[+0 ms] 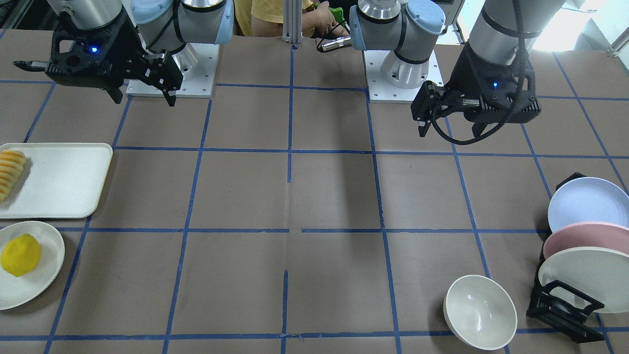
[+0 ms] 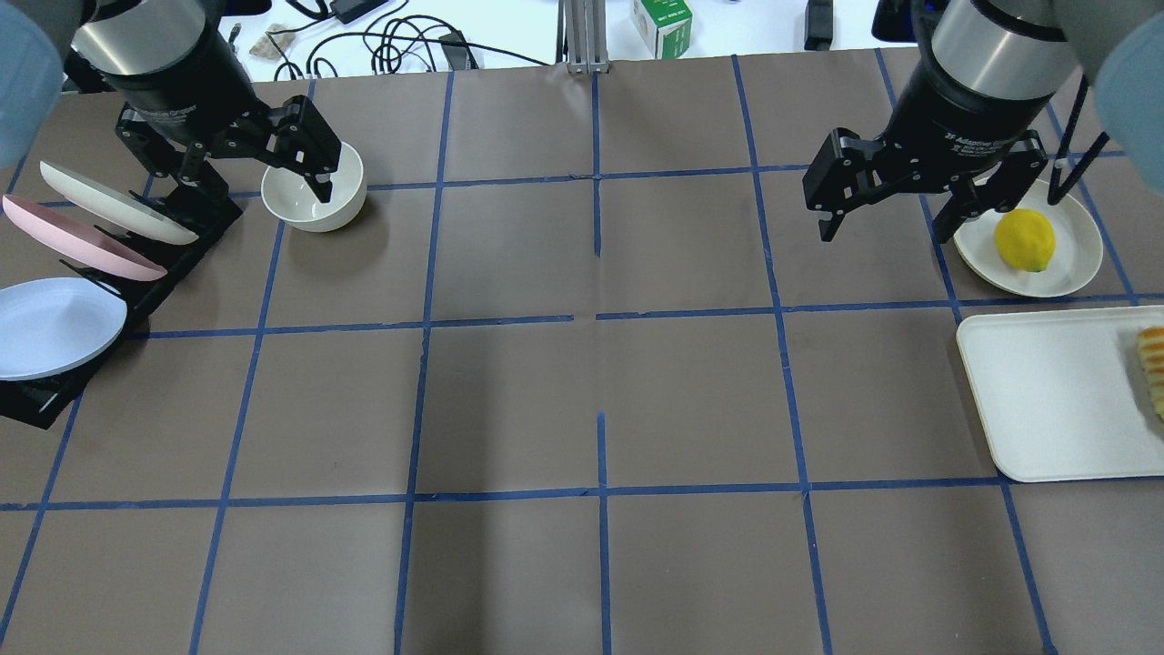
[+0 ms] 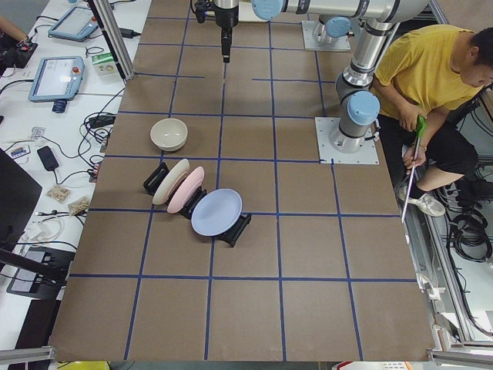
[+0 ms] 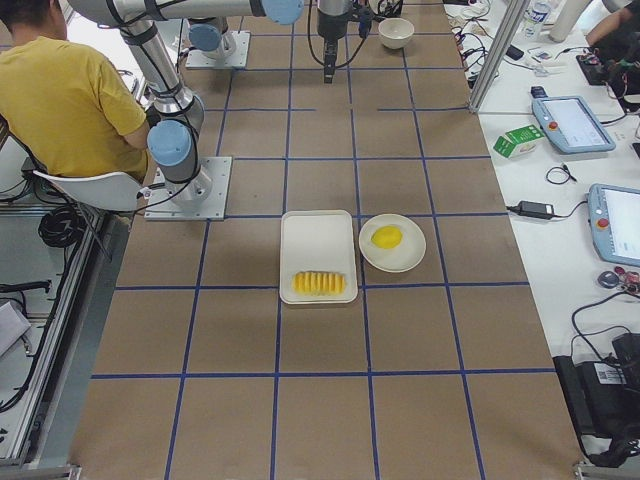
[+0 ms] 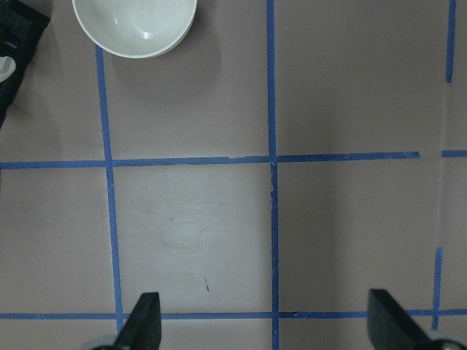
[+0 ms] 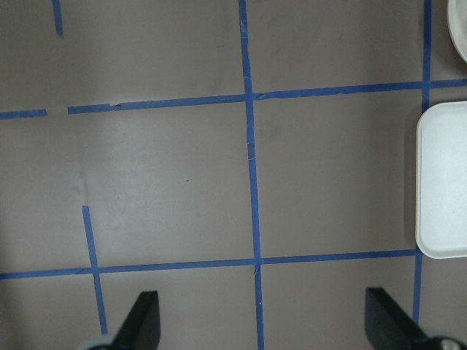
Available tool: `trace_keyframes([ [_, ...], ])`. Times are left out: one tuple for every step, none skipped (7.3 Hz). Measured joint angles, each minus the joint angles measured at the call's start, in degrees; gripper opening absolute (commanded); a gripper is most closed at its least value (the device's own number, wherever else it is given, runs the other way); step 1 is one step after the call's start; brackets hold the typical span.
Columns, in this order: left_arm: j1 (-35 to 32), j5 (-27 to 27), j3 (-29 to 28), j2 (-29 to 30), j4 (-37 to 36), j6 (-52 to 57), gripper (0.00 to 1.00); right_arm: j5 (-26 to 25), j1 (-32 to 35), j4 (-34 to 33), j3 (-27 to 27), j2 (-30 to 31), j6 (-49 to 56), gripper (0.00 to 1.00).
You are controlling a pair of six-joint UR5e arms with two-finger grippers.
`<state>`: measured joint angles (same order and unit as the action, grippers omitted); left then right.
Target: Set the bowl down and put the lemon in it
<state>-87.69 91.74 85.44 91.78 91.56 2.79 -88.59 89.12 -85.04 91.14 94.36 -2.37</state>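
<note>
Two arms hung above brown paper-covered table (image 1: 334, 196), blue tape grid (image 1: 290, 230) across it. Operator in yellow shirt (image 3: 431, 77) sat behind robot bases; side bench (image 4: 560, 200) carried tablets, cables. White tray (image 1: 64, 182) held sliced yellow food (image 1: 10, 172). Black rack (image 1: 565, 314) held blue, pink, cream plates on edge. Bowl (image 1: 480, 312) stood upright, empty, just beside rack. Lemon (image 1: 20, 254) lay on flat plate (image 1: 46, 275) beside tray. Left gripper (image 1: 450, 129), right gripper (image 2: 882, 227): jaws spread wide, nothing between.
</note>
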Motion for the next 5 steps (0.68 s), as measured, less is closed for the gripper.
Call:
trace_keyframes([
  [-0.01,-0.01,0.03,-0.03,0.09,-0.04,1.00,0.00,0.00,-0.07,0.00,-0.03,0.00,1.00],
  [-0.02,-0.04,0.10,-0.11,0.25,-0.06,1.00,0.00,0.00,-0.26,0.00,-0.07,0.02,1.00],
  [-0.05,-0.10,0.19,-0.19,0.33,-0.06,1.00,0.00,-0.02,-0.50,0.00,-0.16,0.06,1.00],
  [-0.08,-0.21,0.29,-0.21,0.36,-0.06,1.00,-0.04,-0.21,-0.55,0.00,-0.34,0.33,1.00],
  [-0.03,-0.33,0.47,-0.13,0.33,0.34,1.00,-0.14,-0.74,-0.61,0.02,-0.76,1.17,1.00],
])
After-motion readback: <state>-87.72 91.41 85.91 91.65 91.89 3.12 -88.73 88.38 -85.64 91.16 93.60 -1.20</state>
